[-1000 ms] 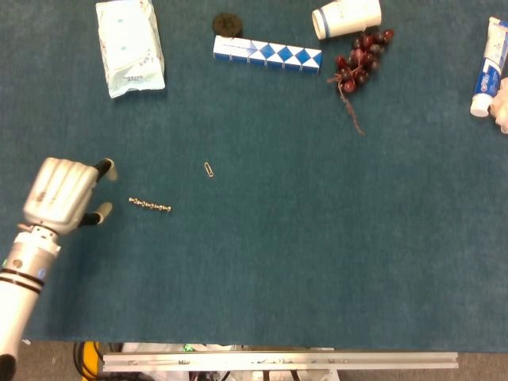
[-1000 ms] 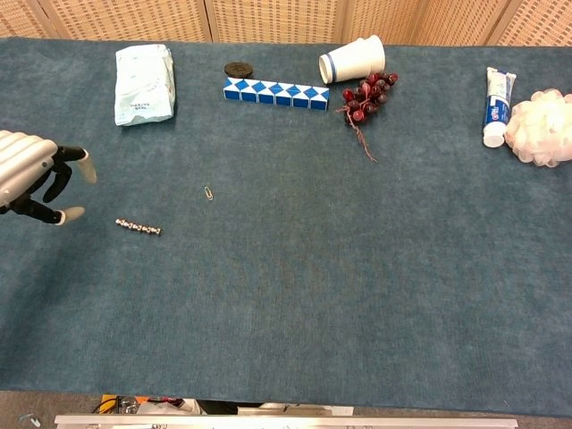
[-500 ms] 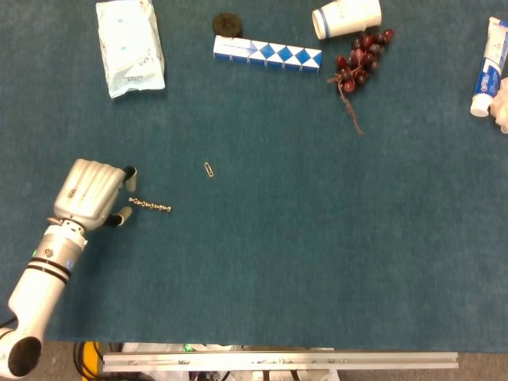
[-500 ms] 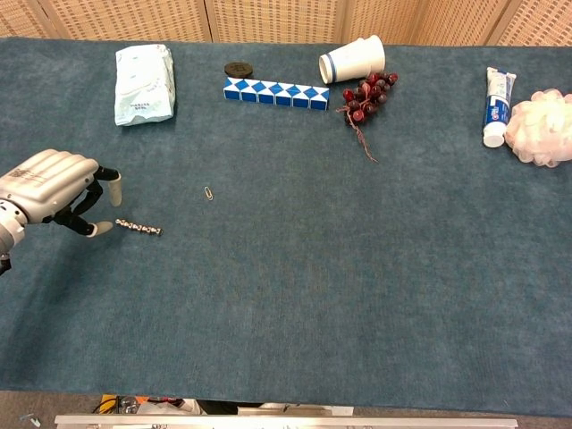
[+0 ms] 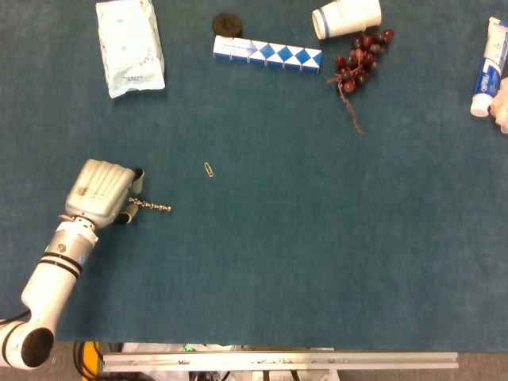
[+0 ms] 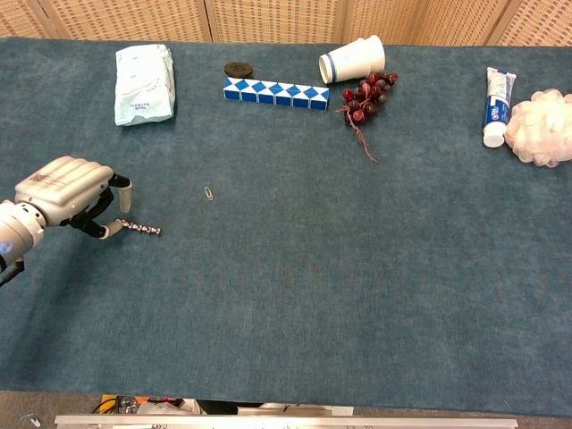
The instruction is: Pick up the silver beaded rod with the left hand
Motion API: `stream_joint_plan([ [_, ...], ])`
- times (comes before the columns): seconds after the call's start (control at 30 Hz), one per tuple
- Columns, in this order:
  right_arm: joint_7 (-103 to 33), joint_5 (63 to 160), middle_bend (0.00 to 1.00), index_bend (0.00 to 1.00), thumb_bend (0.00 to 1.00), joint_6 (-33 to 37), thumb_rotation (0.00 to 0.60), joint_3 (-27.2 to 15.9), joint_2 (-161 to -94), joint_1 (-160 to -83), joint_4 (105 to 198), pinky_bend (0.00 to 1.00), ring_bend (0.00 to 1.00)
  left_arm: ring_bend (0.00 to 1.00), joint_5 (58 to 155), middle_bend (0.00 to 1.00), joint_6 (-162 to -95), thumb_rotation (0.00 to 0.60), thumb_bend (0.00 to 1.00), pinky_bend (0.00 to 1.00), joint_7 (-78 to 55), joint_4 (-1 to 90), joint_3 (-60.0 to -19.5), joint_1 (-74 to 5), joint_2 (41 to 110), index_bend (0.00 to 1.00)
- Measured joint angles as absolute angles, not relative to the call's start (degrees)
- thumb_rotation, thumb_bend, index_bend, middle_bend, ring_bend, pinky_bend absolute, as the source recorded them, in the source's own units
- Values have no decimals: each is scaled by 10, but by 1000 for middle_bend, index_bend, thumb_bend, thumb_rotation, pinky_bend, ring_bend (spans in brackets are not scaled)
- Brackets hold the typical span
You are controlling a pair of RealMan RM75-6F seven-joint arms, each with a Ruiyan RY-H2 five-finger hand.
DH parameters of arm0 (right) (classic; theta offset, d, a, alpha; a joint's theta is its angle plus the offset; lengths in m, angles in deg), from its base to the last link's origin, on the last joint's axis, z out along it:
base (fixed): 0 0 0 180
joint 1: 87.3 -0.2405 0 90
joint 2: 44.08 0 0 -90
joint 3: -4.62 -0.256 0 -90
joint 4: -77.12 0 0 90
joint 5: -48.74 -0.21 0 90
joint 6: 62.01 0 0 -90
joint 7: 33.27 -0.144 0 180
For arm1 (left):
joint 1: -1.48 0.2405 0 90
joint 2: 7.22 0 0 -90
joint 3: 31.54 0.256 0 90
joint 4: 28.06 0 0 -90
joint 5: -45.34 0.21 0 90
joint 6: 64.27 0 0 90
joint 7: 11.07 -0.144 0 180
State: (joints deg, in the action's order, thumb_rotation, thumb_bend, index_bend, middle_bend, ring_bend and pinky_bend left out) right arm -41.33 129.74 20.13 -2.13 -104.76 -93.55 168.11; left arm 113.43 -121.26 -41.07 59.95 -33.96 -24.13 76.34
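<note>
The silver beaded rod (image 5: 153, 206) (image 6: 143, 229) lies flat on the blue cloth at the left side of the table. My left hand (image 5: 100, 191) (image 6: 64, 191) is right at the rod's left end, knuckles up. Its fingertips (image 5: 137, 179) and thumb stand apart on either side of that end, and I see no firm pinch on the rod. The right end of the rod sticks out free to the right of the hand. My right hand shows in neither view.
A small paper clip (image 5: 209, 169) lies just right of the rod. Along the far edge are a white wipes pack (image 5: 129, 47), a dark disc (image 5: 227, 23), a blue-and-white block strip (image 5: 267, 53), a tipped paper cup (image 5: 346, 17), red grapes (image 5: 359, 58), toothpaste (image 5: 489, 69) and a white puff (image 6: 539, 128).
My left hand has moved right across the cloth until its fingertips reach the rod's left end. The rod has stayed in place.
</note>
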Motion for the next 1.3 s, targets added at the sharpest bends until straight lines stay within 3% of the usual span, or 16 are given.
stream_joint_plan([
  [1.3, -417, 1295, 195, 39, 299, 206, 600, -21, -1046, -925, 1679, 258, 142, 845, 1066, 839, -1209, 600, 333, 984, -448, 595, -320, -273, 782, 505],
])
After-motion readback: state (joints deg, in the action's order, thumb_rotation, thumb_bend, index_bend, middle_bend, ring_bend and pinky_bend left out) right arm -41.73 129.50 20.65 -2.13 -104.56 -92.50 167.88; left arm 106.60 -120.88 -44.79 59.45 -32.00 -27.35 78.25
